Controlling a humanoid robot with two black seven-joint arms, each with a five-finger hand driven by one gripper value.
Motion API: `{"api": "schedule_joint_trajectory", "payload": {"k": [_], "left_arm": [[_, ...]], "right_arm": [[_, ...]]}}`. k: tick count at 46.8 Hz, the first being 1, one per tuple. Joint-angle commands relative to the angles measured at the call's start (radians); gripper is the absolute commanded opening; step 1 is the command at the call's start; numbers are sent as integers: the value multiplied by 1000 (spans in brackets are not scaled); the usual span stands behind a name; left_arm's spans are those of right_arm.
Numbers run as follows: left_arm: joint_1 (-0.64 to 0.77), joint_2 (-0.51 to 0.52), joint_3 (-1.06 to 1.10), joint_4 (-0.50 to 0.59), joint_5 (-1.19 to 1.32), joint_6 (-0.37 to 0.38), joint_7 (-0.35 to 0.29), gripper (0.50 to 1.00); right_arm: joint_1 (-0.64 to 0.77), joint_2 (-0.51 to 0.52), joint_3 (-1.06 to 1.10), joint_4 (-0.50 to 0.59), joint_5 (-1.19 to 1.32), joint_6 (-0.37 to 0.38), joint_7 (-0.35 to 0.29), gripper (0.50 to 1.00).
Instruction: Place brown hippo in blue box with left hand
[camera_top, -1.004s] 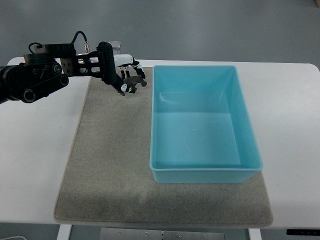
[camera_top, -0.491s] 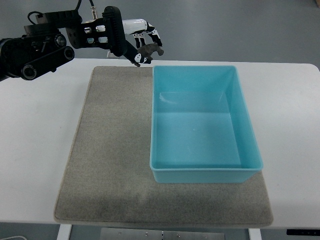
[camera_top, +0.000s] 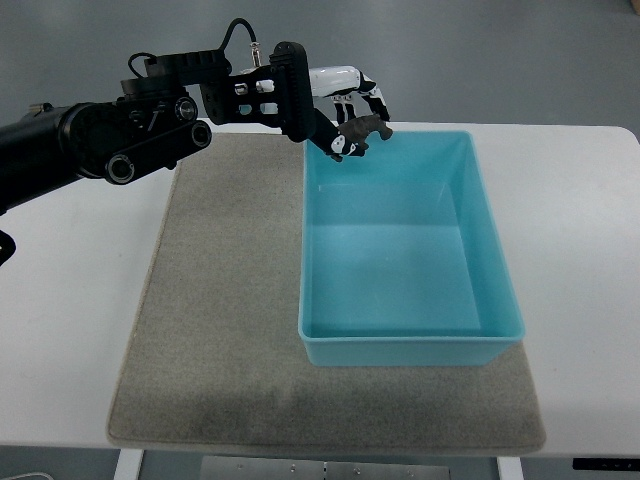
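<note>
The left hand (camera_top: 352, 112) is pinching the brown hippo (camera_top: 362, 131) above the blue box (camera_top: 480, 240), over its far rim. Letting go here is risking a bounce off that rim onto the table.

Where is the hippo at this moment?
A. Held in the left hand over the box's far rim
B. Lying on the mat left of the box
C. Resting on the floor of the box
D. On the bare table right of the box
A: the left hand grips the hippo in the air over the far left corner of the box, whose floor is bare.
</note>
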Motion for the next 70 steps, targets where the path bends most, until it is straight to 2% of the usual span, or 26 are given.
{"api": "schedule_joint_trajectory", "payload": {"k": [1,11,12,15,19,22,27,29,35,57,58,60,62,70], "left_arm": [[14,-5,1,0,1,0,0,500],[42,-26,1,0,4,0,1,500],[45,-29,1,0,4,0,1,525],[48,-36,1,0,4,0,1,647],[51,-36,1,0,4,0,1,677],[56,-36,1,0,2,0,1,790],[62,-36,1,0,2,0,1,814],[62,-36,1,0,2,0,1,844],[62,-36,0,0,-1,0,1,878],[60,-25,-46,17,-8,5,1,881],[59,-23,-48,23,-8,9,1,887],[57,-22,-51,40,-8,25,1,953],[54,-22,-51,65,-8,40,1,988],[56,-22,-54,160,-14,77,0,992]], "right_arm": [[0,0,0,0,0,0,0,936],[0,0,0,0,0,0,0,936],[0,0,0,0,0,0,0,936],[0,0,0,0,0,0,0,936],[0,0,0,0,0,0,0,936],[0,0,0,0,0,0,0,936],[0,0,0,0,0,0,0,936],[0,0,0,0,0,0,0,936],[0,0,0,0,0,0,0,936],[0,0,0,-2,0,0,0,936],[0,0,0,0,0,0,0,936],[0,0,0,0,0,0,0,936],[0,0,0,0,0,0,0,936],[0,0,0,0,0,0,0,936]]}}
